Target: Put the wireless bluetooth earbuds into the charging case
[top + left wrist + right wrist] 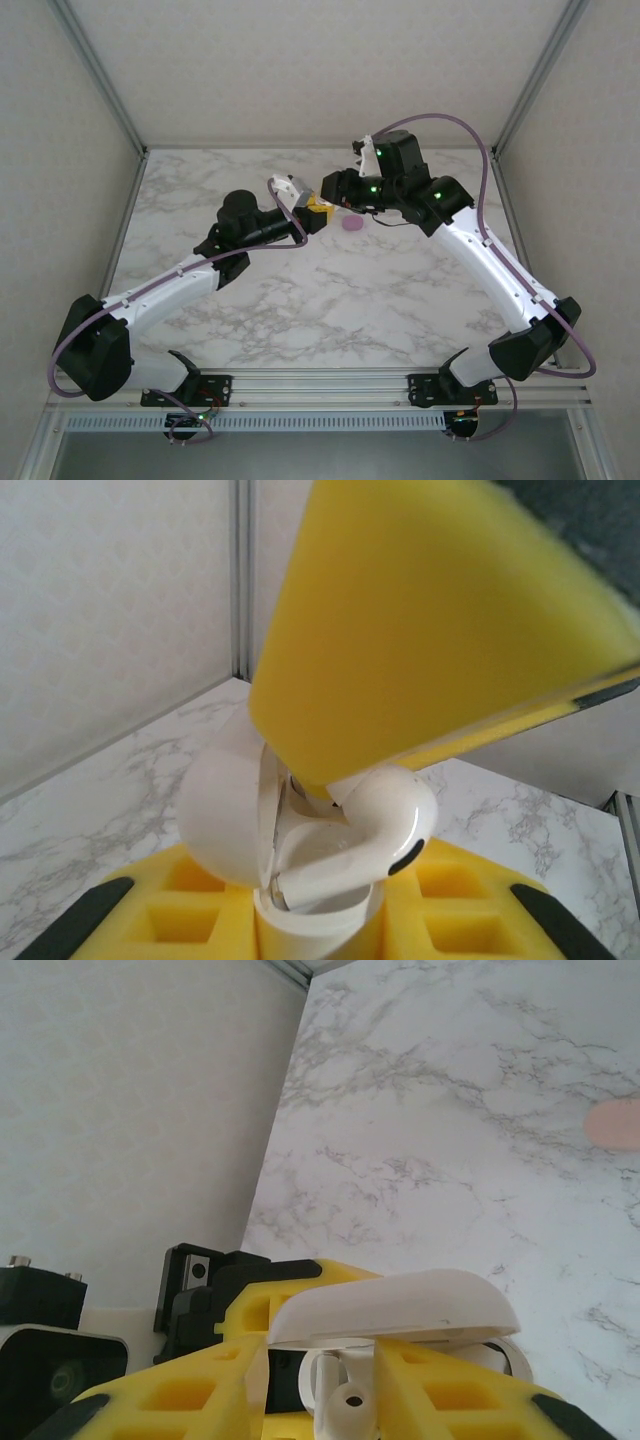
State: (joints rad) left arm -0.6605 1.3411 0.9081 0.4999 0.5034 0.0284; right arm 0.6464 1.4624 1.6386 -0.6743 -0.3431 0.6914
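Observation:
A white charging case (225, 815) stands with its lid swung open, and my left gripper (320, 925) is shut on its base between yellow fingers. A white earbud (375, 825) lies slantwise across the top of the open case. One yellow finger (430, 630) of my right gripper rests on top of the bud. In the right wrist view the case lid (400, 1305) lies above the earbud (350, 1405). There my right gripper (320, 1405) straddles the bud, slightly open, with a gap on one side. Both grippers, left (312, 212) and right (333, 190), meet above the table's far middle.
A small pink rounded item (354, 225) lies on the marble table just right of the grippers, also visible from the right wrist (615, 1125). Textured walls and aluminium posts (100, 80) close in the back and sides. The near half of the table (330, 300) is bare marble.

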